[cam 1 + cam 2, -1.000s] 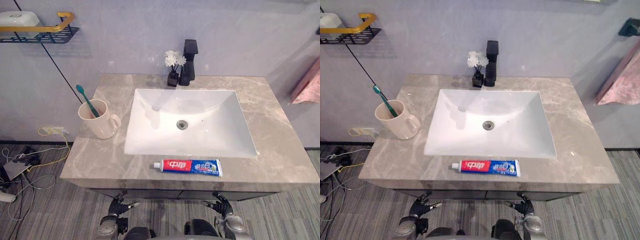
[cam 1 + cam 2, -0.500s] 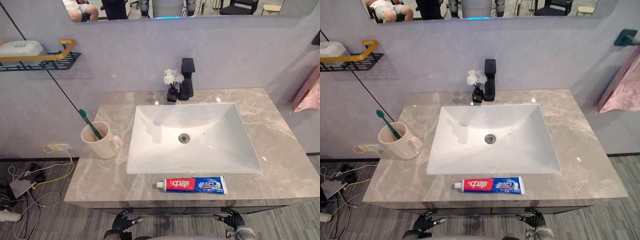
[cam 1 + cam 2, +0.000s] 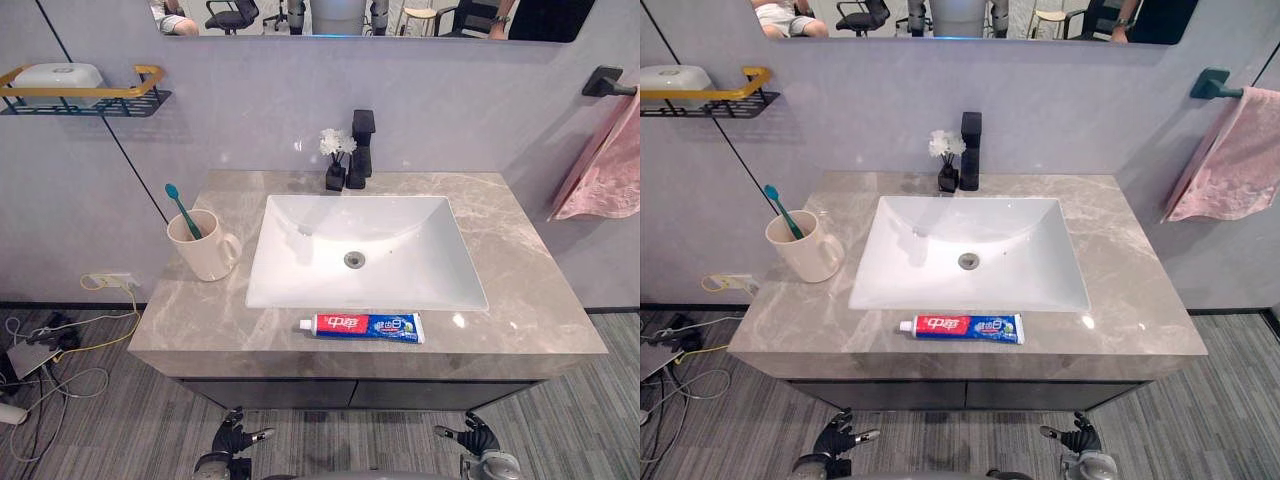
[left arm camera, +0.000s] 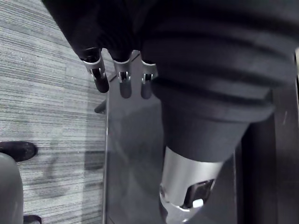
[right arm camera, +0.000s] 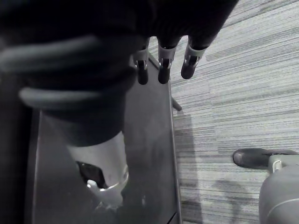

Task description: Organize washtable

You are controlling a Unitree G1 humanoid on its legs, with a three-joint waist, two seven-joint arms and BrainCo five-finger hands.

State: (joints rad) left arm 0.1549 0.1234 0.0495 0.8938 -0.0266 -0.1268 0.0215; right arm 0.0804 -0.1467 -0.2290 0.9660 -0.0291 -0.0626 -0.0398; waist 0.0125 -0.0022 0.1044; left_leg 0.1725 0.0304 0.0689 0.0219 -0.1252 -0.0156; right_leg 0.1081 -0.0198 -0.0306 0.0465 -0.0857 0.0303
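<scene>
below the front edge of the washtable [image 3: 520, 290], in the left eye view, left hand [image 3: 232, 438] and right hand [image 3: 476, 438] hang low over the floor, fingers loosely spread, empty; toothpaste tube [image 3: 362, 326] lies flat on the front strip of the counter, beyond the fingertips of both hands and between them, well apart from either; its cap end is on the left hand's side; white basin [image 3: 365, 250] is just past the tube; cream mug [image 3: 205, 245] stands far beyond the left hand's fingers, beside the basin, with a teal toothbrush [image 3: 182, 208] leaning in it; black faucet [image 3: 360, 148] and small vase of white flowers [image 3: 336, 160] stand at the back edge, touching or nearly so

right eye view: same layout; pink towel [image 3: 1225, 155] hangs on the wall on the right hand's side, wall shelf [image 3: 710, 95] with a white soap dish [image 3: 675, 76] on the left hand's side, both well apart from the fingers

left wrist view: fingers [image 4: 100, 77] straight, side by side, slightly apart, holding nothing; past the tips a dark cabinet panel [image 4: 135, 154] and grey striped carpet [image 4: 46, 70]

right wrist view: fingers [image 5: 162, 65] straight, a little apart, holding nothing; same dark panel and carpet past the tips
</scene>
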